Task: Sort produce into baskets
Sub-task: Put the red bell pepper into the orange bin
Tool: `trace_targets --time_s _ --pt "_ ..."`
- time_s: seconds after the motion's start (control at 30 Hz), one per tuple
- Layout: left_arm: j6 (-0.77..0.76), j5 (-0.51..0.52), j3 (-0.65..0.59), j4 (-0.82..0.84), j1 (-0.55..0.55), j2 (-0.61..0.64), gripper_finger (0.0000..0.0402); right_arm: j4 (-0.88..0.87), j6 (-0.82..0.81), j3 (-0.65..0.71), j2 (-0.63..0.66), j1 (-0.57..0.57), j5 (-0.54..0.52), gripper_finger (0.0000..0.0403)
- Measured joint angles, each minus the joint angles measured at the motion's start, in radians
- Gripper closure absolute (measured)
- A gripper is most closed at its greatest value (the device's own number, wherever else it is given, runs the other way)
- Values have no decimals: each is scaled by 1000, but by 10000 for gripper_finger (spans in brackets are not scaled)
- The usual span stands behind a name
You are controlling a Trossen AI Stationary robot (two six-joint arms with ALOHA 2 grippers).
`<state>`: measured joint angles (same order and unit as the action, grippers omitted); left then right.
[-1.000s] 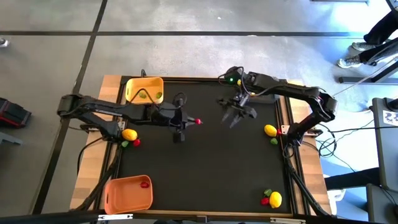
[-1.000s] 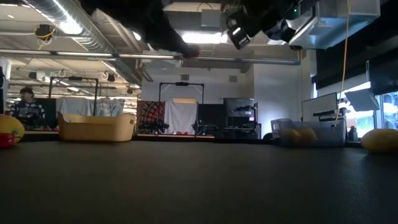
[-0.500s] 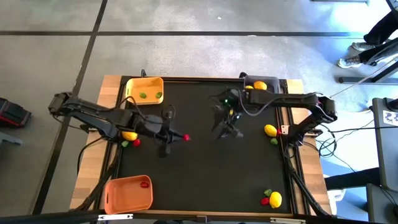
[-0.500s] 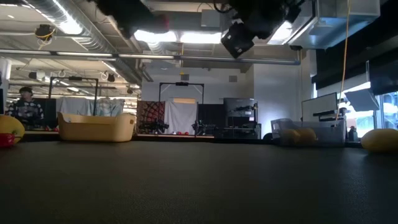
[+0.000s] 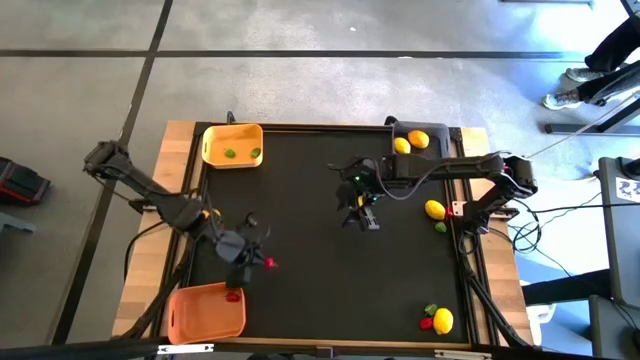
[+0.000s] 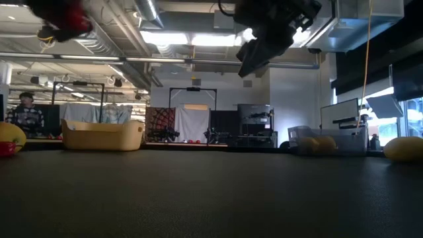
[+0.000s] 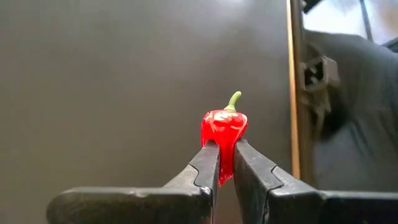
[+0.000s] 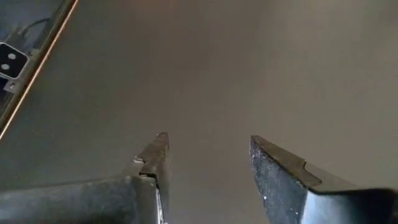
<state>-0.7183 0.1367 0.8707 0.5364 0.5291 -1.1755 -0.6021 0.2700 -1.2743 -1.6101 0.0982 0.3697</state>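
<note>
The left claw point(image 7: 226, 163) is pinching a small red pepper point(image 7: 223, 132) between the tips of its two fingers, the pepper standing upright with its green stem pointing away from the claw. From above, that left claw point(image 5: 262, 261) hangs over the dark desk point(image 5: 330, 290) just beside the orange basket point(image 5: 205, 312), with the red pepper point(image 5: 270, 263) showing at its tip on the side away from the basket. The pepper is held above the mat, not over the basket itself (the basket's near rim lies a little toward the front-left corner from it). One red piece point(image 5: 233, 296) already lies inside the orange basket by its upper rim.

The right claw point(image 8: 208, 163) has its fingers spread apart with nothing between them; only bare dark mat shows beyond them. In the view from above the right claw point(image 5: 363, 215) hovers over the middle of the desk, well apart from any produce.

The yellow basket point(image 5: 232, 146) sits at the back-left corner and holds two green pieces point(image 5: 243, 154). At the back right, the dark grey basket point(image 5: 447, 135) holds two lemons point(image 5: 410, 141). Another lemon point(image 5: 435, 210) lies at the desk's right edge with a small green piece point(image 5: 440, 227) just beside it. At the front-right corner a lemon point(image 5: 443, 320) rests with a red piece point(image 5: 425, 323) and a green piece point(image 5: 431, 310) touching or nearly touching it. In the level view a lemon point(image 6: 10, 135) and a red piece point(image 6: 6, 149) sit at the far left of the desk.
</note>
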Motion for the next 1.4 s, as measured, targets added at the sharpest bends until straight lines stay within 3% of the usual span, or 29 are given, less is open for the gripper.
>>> trace_targets --time_s 0.43,0.67,0.83,1.4 --pt "-361 1 0 32 251 -19 369 15 -4 -1 -67 0 -29 235" --pt "-598 -58 0 29 380 -58 369 73 -1 -1 -110 0 -30 235" --pt "-769 -8 0 29 471 -88 368 84 1 -1 -116 0 -30 235" --pt "-768 7 1 52 522 -298 368 84 26 -1 -116 0 -43 235"
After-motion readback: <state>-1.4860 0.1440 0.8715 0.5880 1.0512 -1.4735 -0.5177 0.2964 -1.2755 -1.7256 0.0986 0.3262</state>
